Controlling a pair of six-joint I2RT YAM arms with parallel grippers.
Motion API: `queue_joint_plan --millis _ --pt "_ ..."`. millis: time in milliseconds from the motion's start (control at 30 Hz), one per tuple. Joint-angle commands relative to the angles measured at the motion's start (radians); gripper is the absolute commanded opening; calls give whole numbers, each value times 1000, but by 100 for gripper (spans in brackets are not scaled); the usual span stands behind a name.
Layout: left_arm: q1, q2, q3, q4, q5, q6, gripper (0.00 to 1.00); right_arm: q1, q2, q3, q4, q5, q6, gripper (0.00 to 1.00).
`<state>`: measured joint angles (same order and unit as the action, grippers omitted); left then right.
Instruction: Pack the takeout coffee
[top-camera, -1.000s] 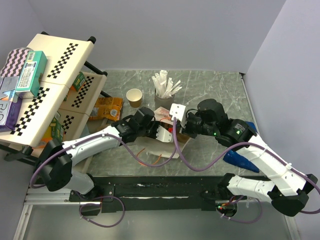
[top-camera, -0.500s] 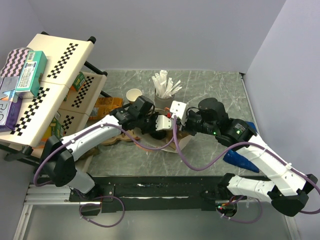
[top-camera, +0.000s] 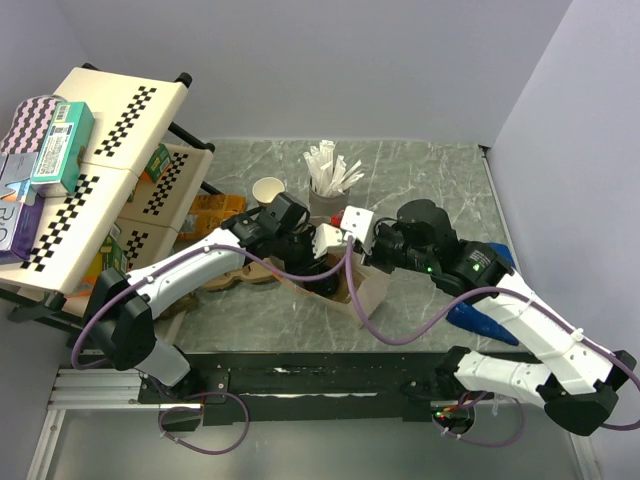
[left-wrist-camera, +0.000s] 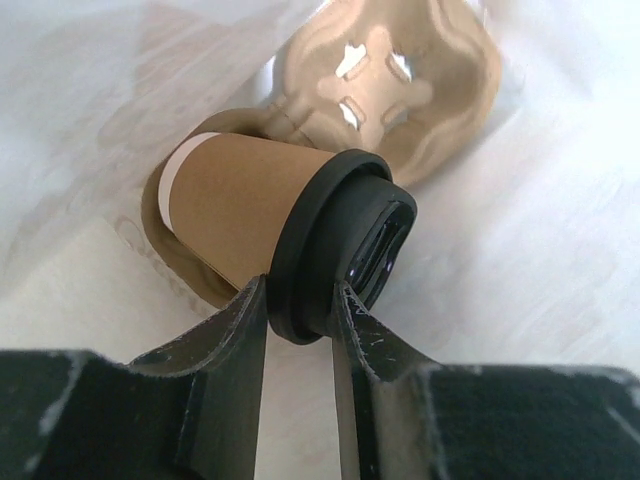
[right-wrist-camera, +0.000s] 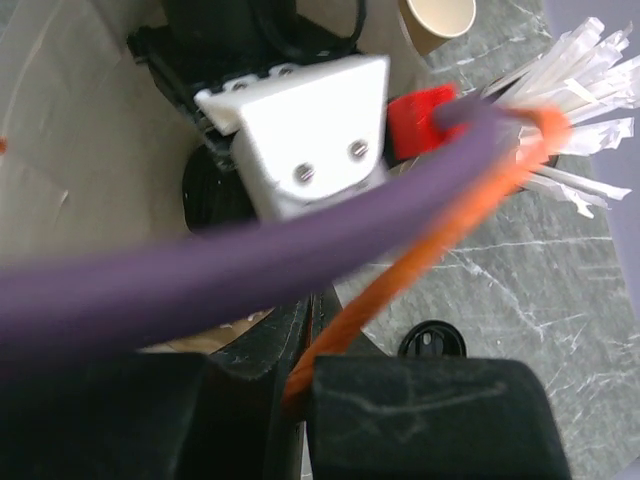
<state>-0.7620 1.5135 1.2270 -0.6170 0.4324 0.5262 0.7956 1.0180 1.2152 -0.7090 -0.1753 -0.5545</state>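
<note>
The left hand (left-wrist-camera: 298, 292), partly closed, pinches the black lid (left-wrist-camera: 345, 235) of 1 tilted brown cup (left-wrist-camera: 240, 195) whose base sits in the cup carrier (left-wrist-camera: 400, 85). The right hand (right-wrist-camera: 305, 335) is closed tight near the carrier. A 2nd, lidless cup (top-camera: 268, 192) stands apart from the carrier.

Centre: blocked by left arm (top-camera: 190, 270), right arm (top-camera: 520, 310), lidded cup (left-wrist-camera: 240, 200).
11 o'clock: open cup (top-camera: 268, 190), cup of sticks (top-camera: 326, 190).
9 o'clock: shelf rack (top-camera: 110, 170).
1–2 o'clock: bare marble (top-camera: 440, 180), passable.
</note>
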Motion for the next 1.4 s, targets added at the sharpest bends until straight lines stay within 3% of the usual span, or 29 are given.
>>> queue_joint_plan --millis 0,233,567,1067,1367 --pt "39 -50 -12 123 58 -184 5 11 -64 -42 42 -26 -51 0" --pt "75 -61 -29 217 120 -337 2 36 -113 -80 129 46 -84 0" --pt "104 -88 -47 275 147 -422 1 59 -174 -143 192 82 -160 0" --pt "107 -88 -109 359 -80 -591 1 134 -282 -270 235 80 -295 0" --pt "130 -119 -64 393 192 -561 1 137 -243 -267 253 218 -219 0"
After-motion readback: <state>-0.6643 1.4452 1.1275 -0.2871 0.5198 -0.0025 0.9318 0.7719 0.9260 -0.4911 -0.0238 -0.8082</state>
